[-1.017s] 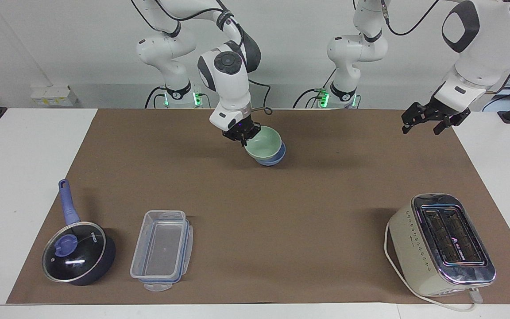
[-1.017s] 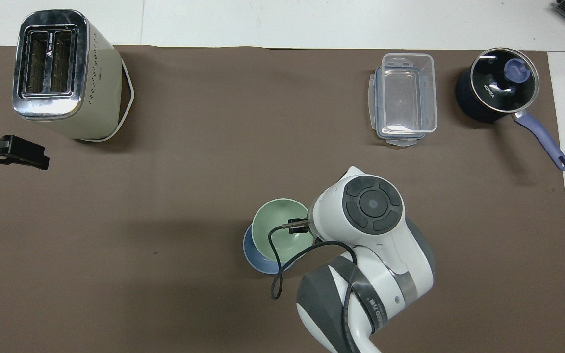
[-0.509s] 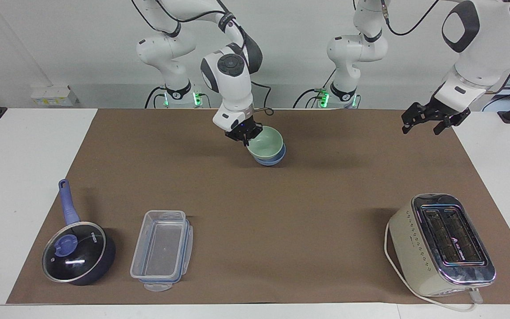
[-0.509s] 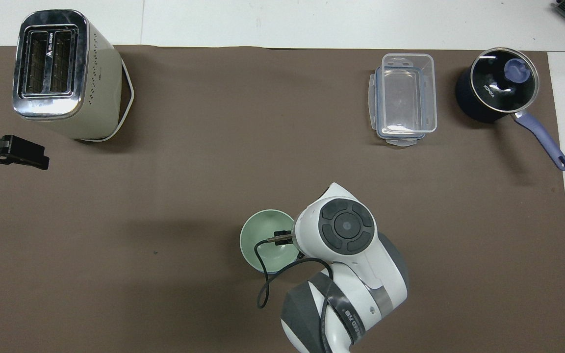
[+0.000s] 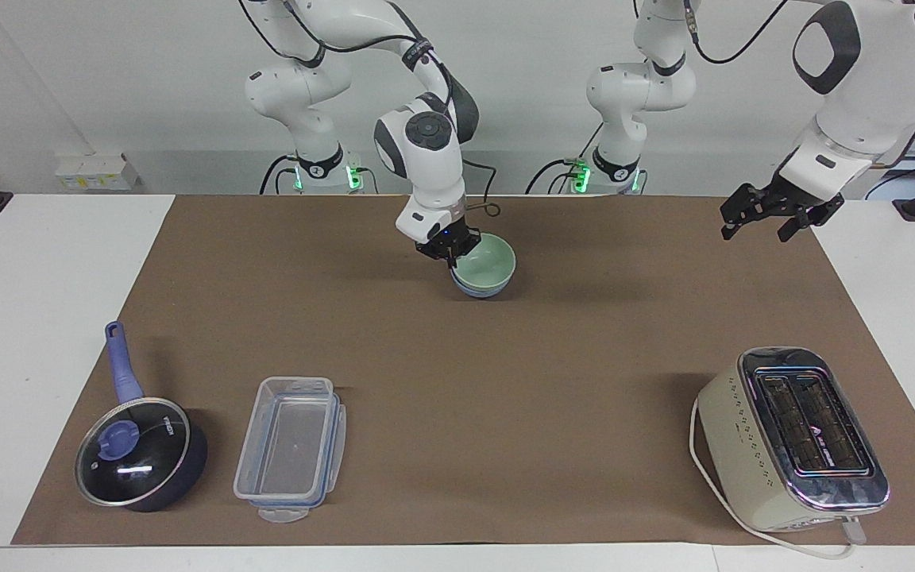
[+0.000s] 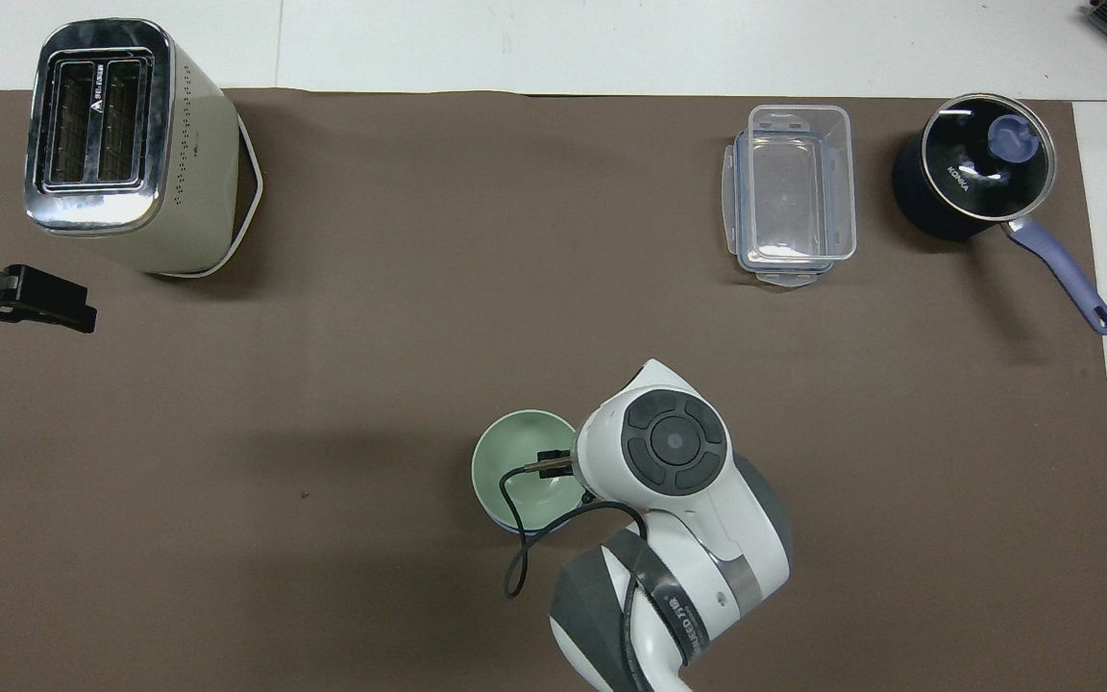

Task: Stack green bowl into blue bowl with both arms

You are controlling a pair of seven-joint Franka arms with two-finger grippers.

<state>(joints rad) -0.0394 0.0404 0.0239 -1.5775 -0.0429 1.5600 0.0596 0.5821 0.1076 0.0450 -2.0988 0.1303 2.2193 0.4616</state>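
Observation:
The pale green bowl (image 5: 491, 264) rests nested in the blue bowl (image 5: 476, 290), of which only a thin rim shows beneath it. Both sit mid-table, close to the robots. My right gripper (image 5: 451, 249) is shut on the green bowl's rim, on the side toward the right arm's end. From overhead the green bowl (image 6: 518, 463) covers the blue one, and the right wrist hides the fingers. My left gripper (image 5: 759, 227) hangs open and empty over the mat's edge at the left arm's end, also seen from overhead as the left gripper (image 6: 73, 309).
A cream toaster (image 5: 791, 437) stands far from the robots at the left arm's end. A clear plastic container (image 5: 291, 449) and a dark lidded saucepan (image 5: 140, 454) with a blue handle lie far from the robots at the right arm's end. A brown mat (image 5: 505, 397) covers the table.
The right gripper brought the tilted green bowl down and level, settling it into the blue bowl, which now barely shows. The left arm has not moved.

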